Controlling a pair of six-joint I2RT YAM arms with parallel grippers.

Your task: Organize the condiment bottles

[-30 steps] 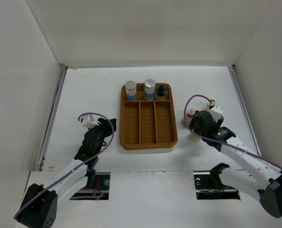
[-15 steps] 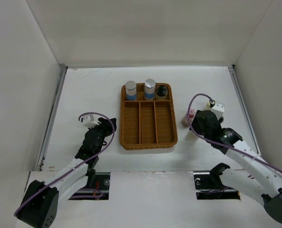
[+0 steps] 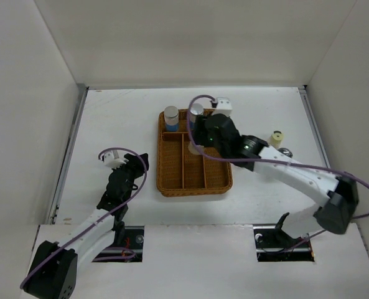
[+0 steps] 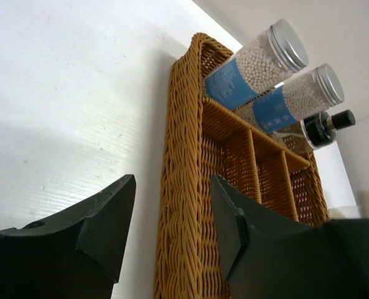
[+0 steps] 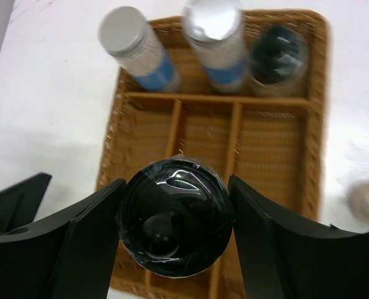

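**Inspector:** Site?

**Operator:** White table [image 3: 109, 118], white walls, wicker tray [image 3: 162, 163] in the middle. My right gripper [image 5: 177, 199] pinches a black-topped bottle [image 5: 175, 243] above the tray's long slots. My left gripper [image 4: 173, 187] sits spread and empty beside the tray's edge.

**Inspector:** Handling?

**Operator:** I judge it light, rigid and smooth-sided, apt to slip. Grip the body squarely, below the cap.

**Inspector:** Count?

**Operator:** Two blue-labelled bottles [image 5: 140, 59] and one black-capped bottle [image 5: 277, 56] in the back compartment, one in hand, one yellow-topped bottle [image 3: 275, 137] and others on the table at right. At least six confirmed.
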